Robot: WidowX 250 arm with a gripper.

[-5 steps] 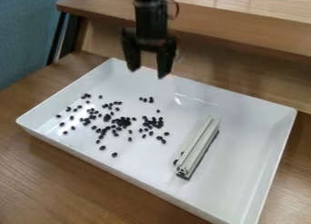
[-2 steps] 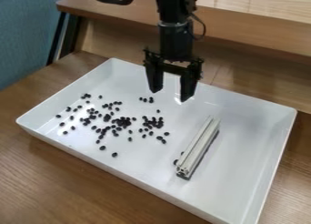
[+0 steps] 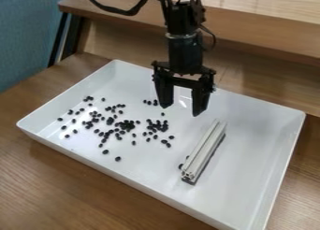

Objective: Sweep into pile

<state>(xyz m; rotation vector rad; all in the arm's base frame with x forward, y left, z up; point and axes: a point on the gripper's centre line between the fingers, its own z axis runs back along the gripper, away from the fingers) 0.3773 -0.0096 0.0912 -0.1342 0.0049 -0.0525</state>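
Watching the pincer (image 3: 182,110) over the far part of the white tray (image 3: 253,149), we find its two fingers spread apart, with nothing pinched between them. The bar (image 3: 205,152), pale and grooved, lies right of centre in the tray, running aslant from near the pincer toward the near edge. We take it for the sweeping tool. The dark beans (image 3: 105,152) lie mostly in the tray's left half: a loose clump at the middle, strays round about, and at least one bean against the bar's lower left side.

Step in hand, by our reckoning: getting hold of the tool. No sweep is done, the beans being scattered. We judge the next move needs the pincer lowered over the bar, its fingers one to each long side, then closed firmly enough that the bar doesn't twist when pushed.

Hard to make out: the pincer's height above the tray, so we cannot say how far down the bar is. The clumped beans overlap and defy counting. The bar hides whatever lies under it. The arm (image 3: 185,51) is cut off at the top edge; the desk (image 3: 56,182) runs out of view too.
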